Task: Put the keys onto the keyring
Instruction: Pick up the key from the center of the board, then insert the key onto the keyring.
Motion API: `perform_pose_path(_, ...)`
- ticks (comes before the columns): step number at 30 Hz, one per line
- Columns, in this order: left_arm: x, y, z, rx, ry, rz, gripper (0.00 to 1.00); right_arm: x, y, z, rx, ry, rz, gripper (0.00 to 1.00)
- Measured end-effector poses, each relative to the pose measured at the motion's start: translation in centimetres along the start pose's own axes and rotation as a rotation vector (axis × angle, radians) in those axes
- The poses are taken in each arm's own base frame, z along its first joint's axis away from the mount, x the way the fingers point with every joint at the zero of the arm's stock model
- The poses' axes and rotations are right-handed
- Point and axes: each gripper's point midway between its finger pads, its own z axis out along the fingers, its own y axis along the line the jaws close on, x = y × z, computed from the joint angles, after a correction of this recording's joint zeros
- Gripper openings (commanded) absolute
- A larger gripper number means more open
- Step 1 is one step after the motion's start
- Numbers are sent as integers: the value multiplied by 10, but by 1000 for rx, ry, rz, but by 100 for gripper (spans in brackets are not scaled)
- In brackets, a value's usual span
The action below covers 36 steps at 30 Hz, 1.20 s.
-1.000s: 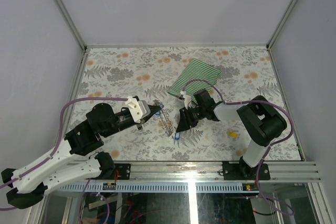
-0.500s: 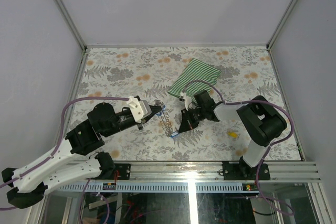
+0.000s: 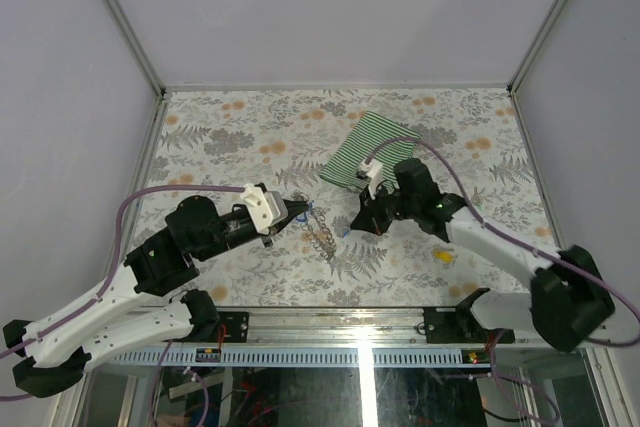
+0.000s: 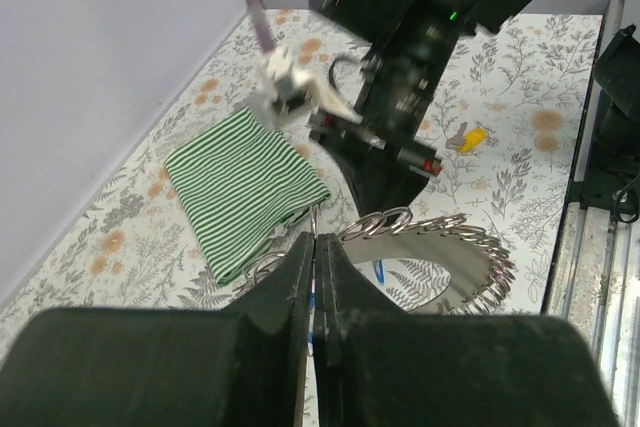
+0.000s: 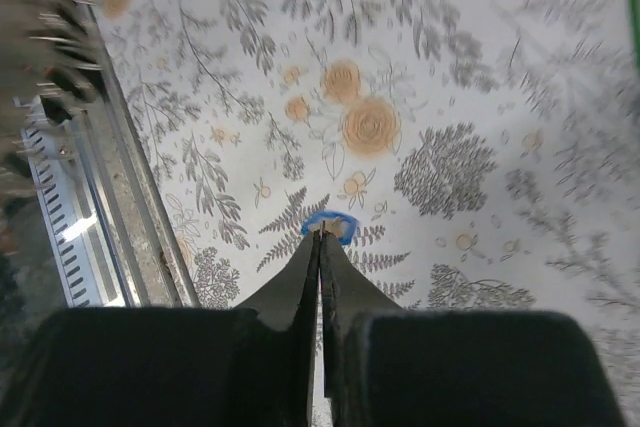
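Threading looks to be the step in hand. At the left of the overhead view the left fingers (image 4: 315, 259) are pressed tight together and seem to pinch the near edge of the keyring (image 4: 445, 247). It is a floppy loop of silvery wire coil that sags from them toward the middle of the frame, with a few loose rings at its upper edge. A sliver of blue shows under it, too small to name. Just to its right the right fingers (image 5: 320, 252) are closed hard on a blue key (image 5: 330, 224), a small flat plastic tag pinched at their tips above the flowered worktop (image 3: 230, 137). To do this well, I would hold the coil steady with an open part of the loop turned toward the tag. The tag's eye, which I cannot make out here, should come in slowly: the coil is limp and will likely swing if nudged, and smooth plastic may twist in so thin a pinch. Behind the right arm lies a green-and-white striped cloth (image 3: 375, 145), soft and folded flat. Farther right, a yellow key (image 3: 443, 257) lies alone on the worktop, well apart from the keyring.
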Motion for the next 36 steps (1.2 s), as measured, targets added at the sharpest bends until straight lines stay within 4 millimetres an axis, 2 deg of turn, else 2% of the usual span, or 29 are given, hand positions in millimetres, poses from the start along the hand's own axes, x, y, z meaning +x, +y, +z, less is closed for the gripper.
perform_pose_path(9,-7,-1,9,42,-38,143,0,-83,46,-77,50,-356,-314,1)
perform_pose_path(13,-11,-3,16,84,-50,244,0,-113,73,-113,47,-520,-428,0)
perform_pose_path(16,-23,-4,17,107,-84,319,0,-129,96,-136,15,-625,-513,0)
perform_pose_path(21,-51,-5,13,121,-165,444,0,-148,126,-165,-29,-721,-644,1)
perform_pose_path(25,-66,-3,10,113,-205,545,0,-155,137,-178,-25,-755,-750,0)
perform_pose_path(28,-72,-1,10,106,-216,612,0,-155,141,-182,-21,-768,-818,0)
perform_pose_path(36,-73,-2,16,112,-212,713,0,-157,147,-186,-14,-790,-961,0)
